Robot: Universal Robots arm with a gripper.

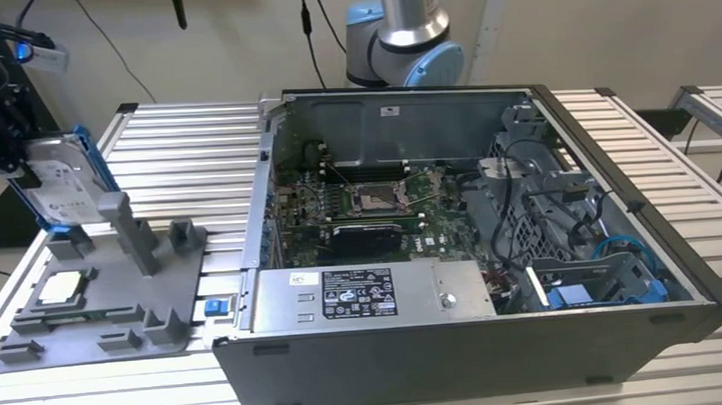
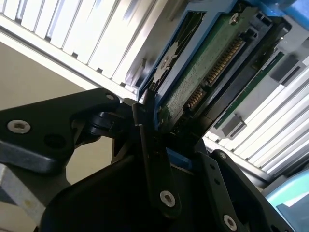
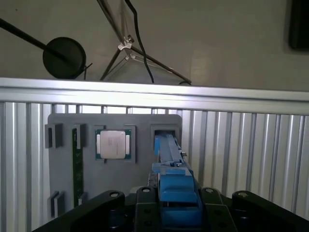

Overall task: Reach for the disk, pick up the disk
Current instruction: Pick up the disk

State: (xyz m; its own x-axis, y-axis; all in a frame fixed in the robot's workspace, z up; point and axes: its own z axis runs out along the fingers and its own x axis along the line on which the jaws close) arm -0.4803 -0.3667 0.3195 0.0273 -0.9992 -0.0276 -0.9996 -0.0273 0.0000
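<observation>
At the exterior view's far left, the black gripper point(image 1: 21, 165) comes in from above and is clamped on the upper part of the disk point(image 1: 62, 190). The disk stands on edge with its long axis close to vertical. Its top leans slightly toward that view's left, and its white-labelled face is turned toward the exterior camera. Its blue bracket runs along the edge and around the lower end, which sits at a slot of the grey tray point(image 1: 102, 333); whether it has cleared the slot cannot be told. In the second wrist view the black fingers point(image 2: 149, 159) press on either side of the disk's point(image 2: 203, 72) edge, with its green board and connector pins facing the camera. The first wrist view looks down the bracket's length toward the slot, with the square chip point(image 3: 113, 144) in the pocket beside it. Further right in the exterior view, on the slatted table point(image 1: 179, 155), stands the open computer case point(image 1: 462, 343).
</observation>
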